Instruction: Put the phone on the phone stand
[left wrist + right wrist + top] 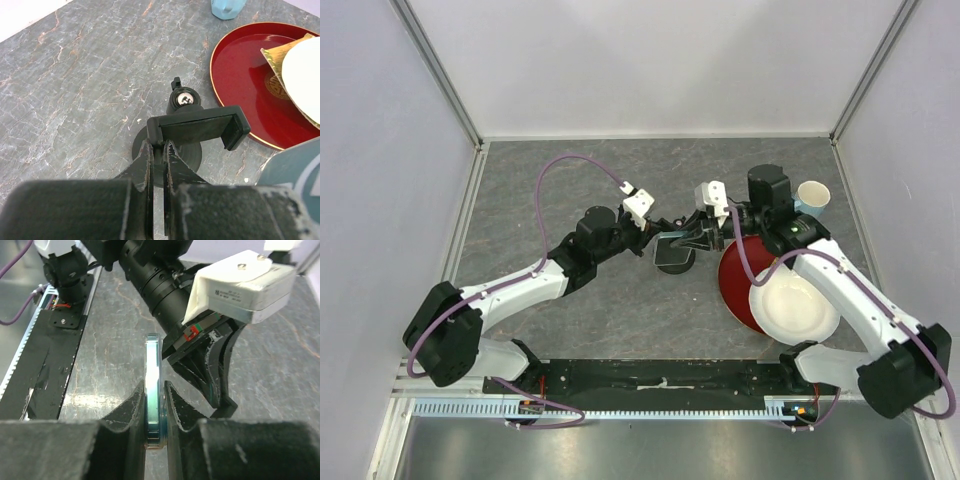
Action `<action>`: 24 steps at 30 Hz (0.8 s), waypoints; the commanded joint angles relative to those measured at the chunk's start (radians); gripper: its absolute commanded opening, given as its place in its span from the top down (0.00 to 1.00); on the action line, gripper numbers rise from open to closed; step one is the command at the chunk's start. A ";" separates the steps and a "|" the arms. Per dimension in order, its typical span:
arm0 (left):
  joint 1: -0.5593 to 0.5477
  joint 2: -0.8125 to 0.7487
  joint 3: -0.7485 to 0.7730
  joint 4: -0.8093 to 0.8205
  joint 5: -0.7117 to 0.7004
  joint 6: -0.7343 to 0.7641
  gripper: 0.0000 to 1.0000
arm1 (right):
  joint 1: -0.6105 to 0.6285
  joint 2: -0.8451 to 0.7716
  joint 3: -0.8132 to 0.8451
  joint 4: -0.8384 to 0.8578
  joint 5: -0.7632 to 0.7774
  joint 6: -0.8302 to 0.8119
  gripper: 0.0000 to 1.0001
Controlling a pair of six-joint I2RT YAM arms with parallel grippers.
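The phone stand [673, 262] stands mid-table; in the left wrist view its disc base [192, 159], screw-topped post and cradle [197, 127] show. My left gripper [157, 146] [645, 238] is shut on a dark part of the stand at the near left end of the cradle. My right gripper [153, 386] [705, 232] is shut on the phone [152, 380], held edge-on over the stand and above the table. The phone's grey-teal face shows at the lower right of the left wrist view [295, 172] and between the two grippers in the top view [672, 238].
A red round plate [732, 285] [245, 70] lies right of the stand with a white bowl [795, 305] [305, 70] and a gold wrapper [280, 50] on it. A pale blue cup [812, 195] [227, 7] stands behind it. The left arm's wrist [165, 285] is close to the left of the phone.
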 commanded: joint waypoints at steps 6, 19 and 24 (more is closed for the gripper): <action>0.006 0.005 0.002 -0.028 0.142 0.084 0.98 | -0.004 0.161 0.048 0.115 -0.264 -0.207 1.00; 0.020 0.028 0.018 -0.038 0.179 0.084 0.98 | -0.010 0.302 0.153 0.115 -0.292 -0.247 1.00; 0.026 0.024 0.021 -0.046 0.177 0.075 0.98 | -0.037 0.330 0.168 0.117 -0.305 -0.244 1.00</action>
